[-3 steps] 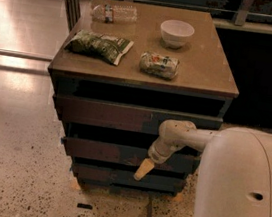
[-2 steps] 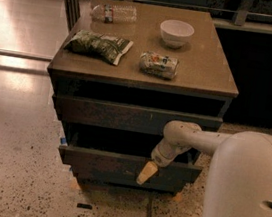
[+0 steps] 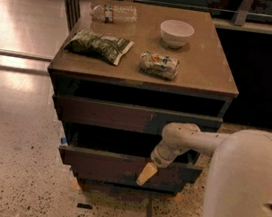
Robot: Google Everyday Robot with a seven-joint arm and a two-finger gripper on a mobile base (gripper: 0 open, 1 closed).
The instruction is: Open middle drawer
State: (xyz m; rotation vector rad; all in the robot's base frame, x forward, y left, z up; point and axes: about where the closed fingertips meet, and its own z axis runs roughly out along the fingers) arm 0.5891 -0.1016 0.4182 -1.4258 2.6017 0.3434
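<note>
One view to go on, so here goes.

Camera view: the middle drawer sits in the cabinet, below the bigger scratched front and above the smallest bottom front. It looks partly out to me. There's a dark gap above its panel, and the panel stands proud of the one underneath. My gripper is at the panel's lower edge, a bit right of centre, with the tan tip angled down and left. It's spread open, but I honestly can't tell from here what exactly it's caught on.

How I'd run the pull: that front has no handle, so any hold is just on an edge and I reckon it slips easily. I'd go straight out along the runners, slow and level, with no sideways drag. The contact is off-centre, so the drawer could rack and jam. Being gentle also matters for the stuff on top: white bowl, water bottle, green snack bag and crumpled packet. I'd call it done once the inside is clearly exposed.
</note>
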